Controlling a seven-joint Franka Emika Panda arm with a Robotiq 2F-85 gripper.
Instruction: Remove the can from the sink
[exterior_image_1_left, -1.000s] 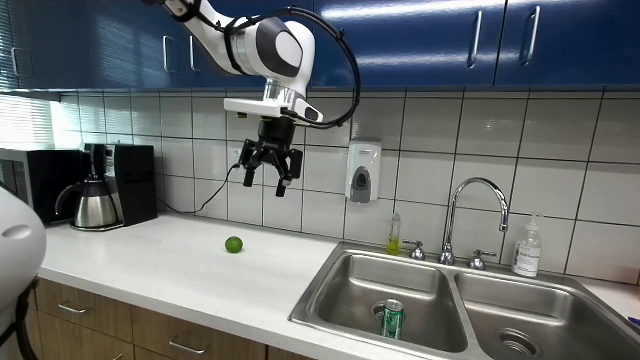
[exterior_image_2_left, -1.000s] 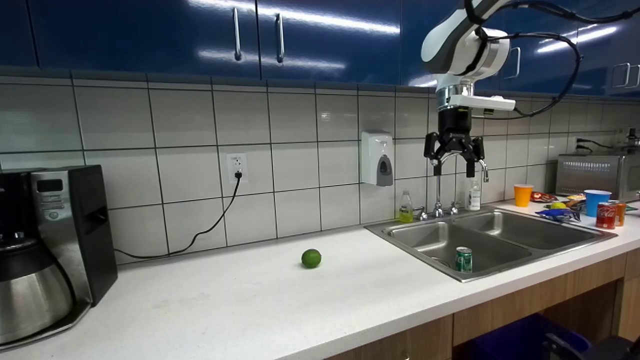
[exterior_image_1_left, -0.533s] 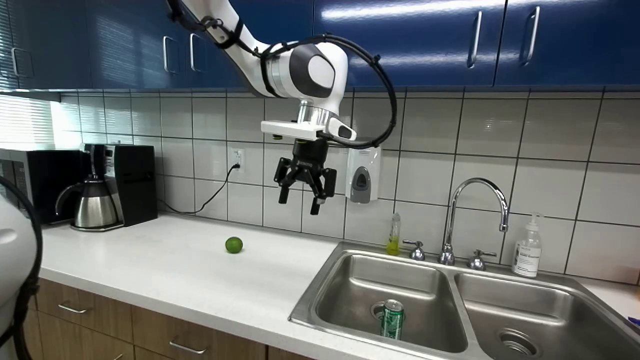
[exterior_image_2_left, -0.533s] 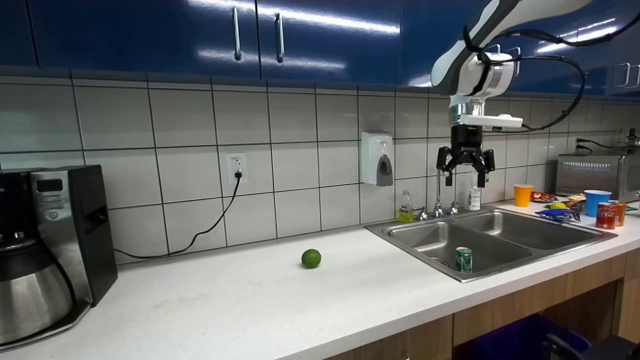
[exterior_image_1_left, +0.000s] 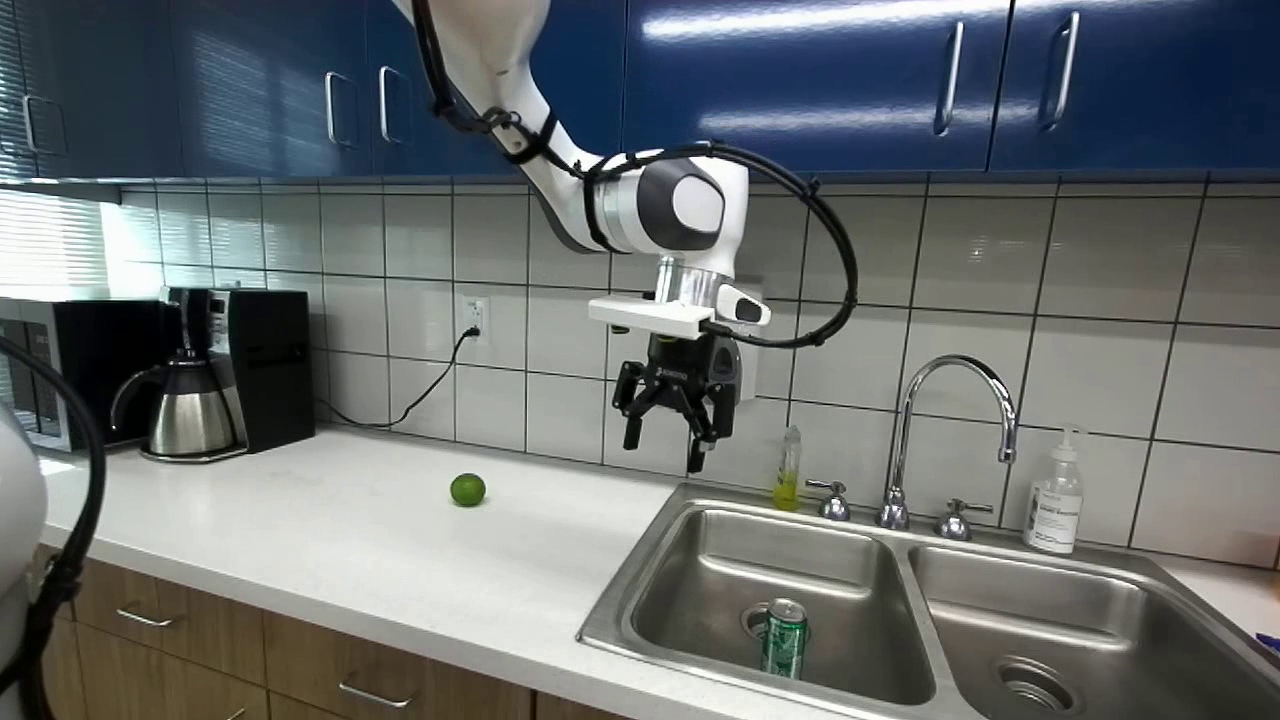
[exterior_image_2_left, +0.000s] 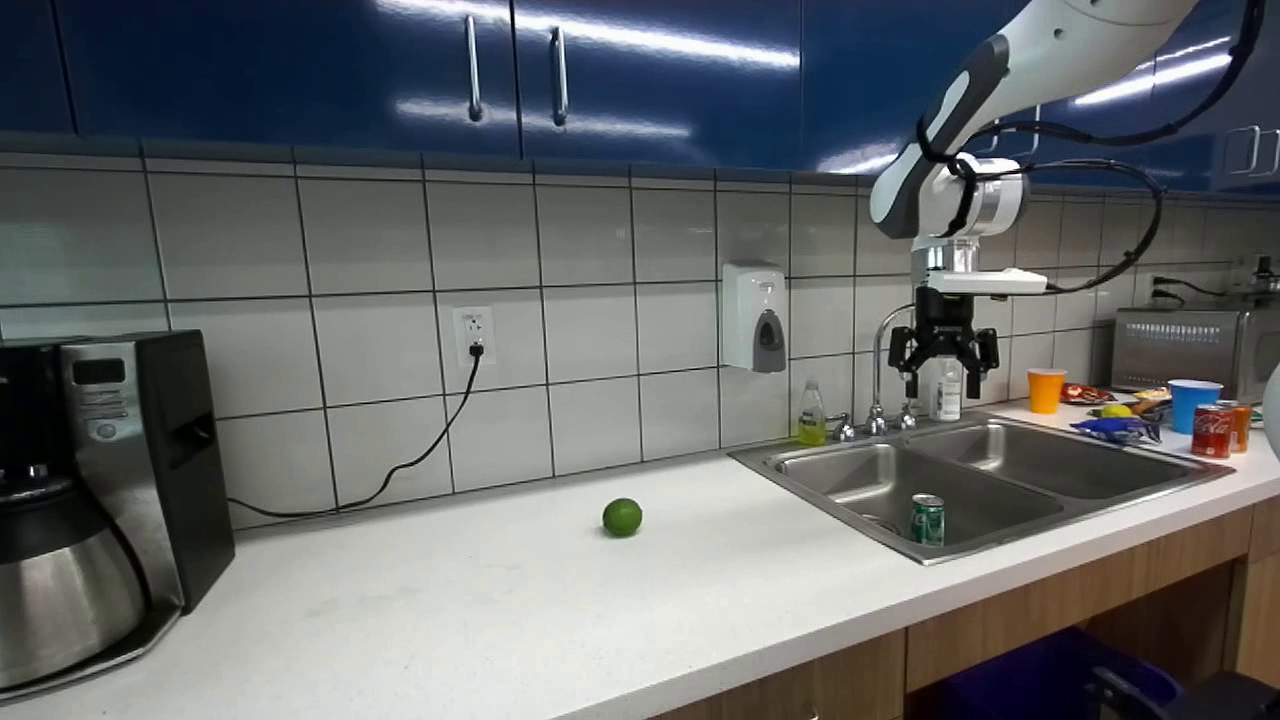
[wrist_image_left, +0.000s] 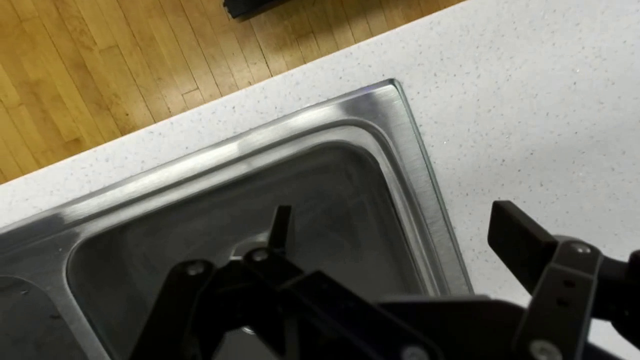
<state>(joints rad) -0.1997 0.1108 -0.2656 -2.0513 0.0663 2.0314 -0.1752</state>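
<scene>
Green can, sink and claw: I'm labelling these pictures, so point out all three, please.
Green can (exterior_image_1_left: 785, 645): in an exterior view, on the middle of its green side.
Sink (wrist_image_left: 423, 200): in the wrist view, on its steel rim.
Claw (exterior_image_1_left: 664, 455): in an exterior view, midway between its fingertips, which stand apart.

The can (exterior_image_1_left: 784, 640) is green, pincer (exterior_image_1_left: 664, 446) black, counter (wrist_image_left: 530, 110) speckled white.

Open room above the front of the double-basin sink (exterior_image_1_left: 922, 620)
Chrome gooseneck faucet (exterior_image_1_left: 901, 440) and pump bottle (exterior_image_1_left: 1056, 510) obstruct its wall-side rim
</scene>
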